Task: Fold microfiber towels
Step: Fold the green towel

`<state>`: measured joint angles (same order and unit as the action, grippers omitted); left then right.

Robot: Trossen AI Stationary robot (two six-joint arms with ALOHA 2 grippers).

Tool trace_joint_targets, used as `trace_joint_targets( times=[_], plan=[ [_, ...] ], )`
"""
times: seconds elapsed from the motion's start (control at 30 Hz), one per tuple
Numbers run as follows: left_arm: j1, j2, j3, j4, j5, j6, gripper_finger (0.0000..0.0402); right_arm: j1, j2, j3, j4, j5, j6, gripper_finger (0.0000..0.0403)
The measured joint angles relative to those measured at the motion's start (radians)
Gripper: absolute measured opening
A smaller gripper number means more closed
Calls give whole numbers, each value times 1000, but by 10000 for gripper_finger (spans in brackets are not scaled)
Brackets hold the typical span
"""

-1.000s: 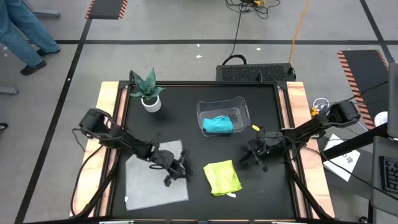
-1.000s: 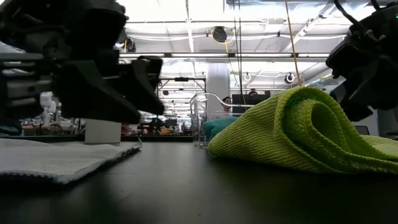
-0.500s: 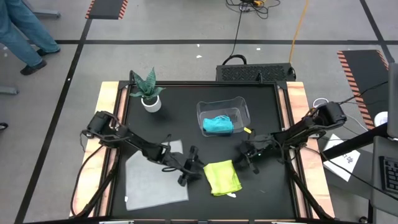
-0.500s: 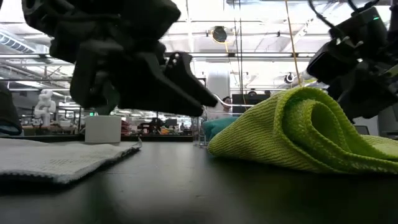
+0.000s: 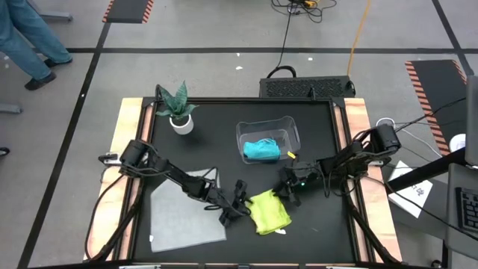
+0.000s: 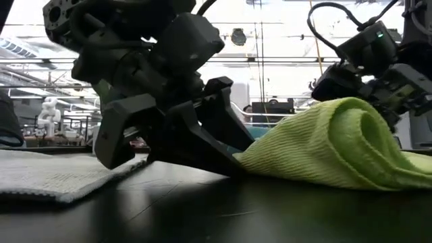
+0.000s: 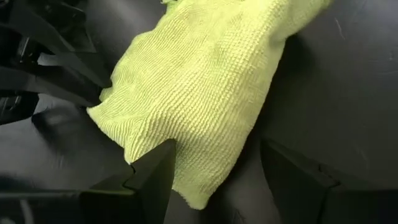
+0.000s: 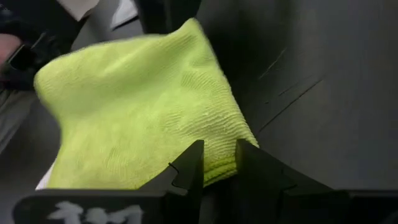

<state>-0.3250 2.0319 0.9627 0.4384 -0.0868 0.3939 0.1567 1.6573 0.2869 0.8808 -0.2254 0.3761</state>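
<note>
- My left gripper (image 7: 214,171) stands with jaws wide apart, a corner of the rumpled yellow-green microfiber towel (image 5: 269,212) lying between them.
- My right gripper (image 8: 214,158) has its jaws narrowly parted at that towel's opposite edge; whether they pinch it I cannot tell.
- The flat light grey microfiber towel (image 5: 179,217) lies behind my left jaws.

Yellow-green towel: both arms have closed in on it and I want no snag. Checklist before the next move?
1. Left end effector open, straddling a corner of the yellow-green towel: ok.
2. Right end effector at the opposite corner, fingers narrow around the edge: ok; firm grip: cannot tell.
3. Towel flat: not ok, bunched.
4. Grey towel clear of yellow-green one: ok.
5. Clear bin holding the teal towel apart from both arms: ok.
</note>
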Motion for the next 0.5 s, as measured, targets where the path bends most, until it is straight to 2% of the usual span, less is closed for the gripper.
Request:
trace_joint_targets(
  times=[0.13, 0.4, 0.5],
  plan=[
    [11, -26, 1, -103, -55, 17, 192, -16, 2, 0, -22, 50, 25, 86],
    [71, -48, 1, -253, -79, 31, 32, -24, -12, 0, -95, 80, 62, 86],
    [90, -58, -1, -267, -88, 65, 9, -8, -11, 0, -91, 90, 79, 86]
  ],
)
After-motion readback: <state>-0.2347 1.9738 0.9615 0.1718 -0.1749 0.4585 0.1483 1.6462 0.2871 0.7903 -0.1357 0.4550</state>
